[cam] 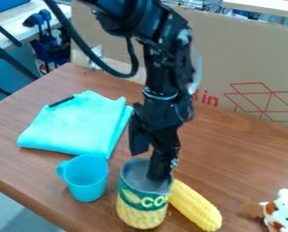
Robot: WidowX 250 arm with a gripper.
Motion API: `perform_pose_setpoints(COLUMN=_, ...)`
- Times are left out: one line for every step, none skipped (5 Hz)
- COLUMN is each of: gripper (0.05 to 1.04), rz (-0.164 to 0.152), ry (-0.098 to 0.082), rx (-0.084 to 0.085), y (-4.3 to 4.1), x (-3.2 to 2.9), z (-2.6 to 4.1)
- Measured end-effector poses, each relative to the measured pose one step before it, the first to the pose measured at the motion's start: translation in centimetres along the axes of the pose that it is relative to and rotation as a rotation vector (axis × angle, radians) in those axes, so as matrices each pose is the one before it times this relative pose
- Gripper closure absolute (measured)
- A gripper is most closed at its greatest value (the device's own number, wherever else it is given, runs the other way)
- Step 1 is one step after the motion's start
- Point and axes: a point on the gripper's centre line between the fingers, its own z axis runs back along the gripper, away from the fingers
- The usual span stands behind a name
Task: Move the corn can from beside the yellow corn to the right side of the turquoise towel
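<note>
From where I stand, the black arm comes in from the top and hangs over the front part of the brown wooden worktop (pixel 231 145), with its end effector (pixel 147 166) down at an open tin can (pixel 144 199). The jaws stand apart: one reaches down through the mouth of the can, on the right side of the opening as I look at it, while the other ends up by the rim at the back left. I can't tell whether either one presses on the metal. The can stands upright near the front edge, wrapped in a green and yellow label with pale lettering.

Just beside it, on the right, a yellow corn cob (pixel 196 206) lies at a slant, its upper end close against the can. On the other side, near the can, there's a turquoise cup (pixel 88 181), mouth up, its handle pointing left. Behind the cup a folded turquoise cloth (pixel 77 127) is spread out, with a slim black object (pixel 61 102) lying on its far left part. Well off to the right, at the edge of what I see, sits a white and brown plush toy (pixel 284 211). A big cardboard panel (pixel 243 59) with red line drawings stands along the back.
</note>
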Motion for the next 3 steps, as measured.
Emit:
perform_pose_setpoints(gripper=0.082, rz=0.0579, ry=0.0022, rx=0.0016, y=4.011, x=0.918, z=0.128)
perform_pose_setpoints(gripper=0.082, rz=-0.0266, ry=0.0177, rx=0.0407, y=1.988, x=0.915, z=0.464)
perform_pose_setpoints(gripper=0.082, rz=-0.0188, ry=-0.0126, rx=0.0492, y=0.995, x=0.361, z=0.786)
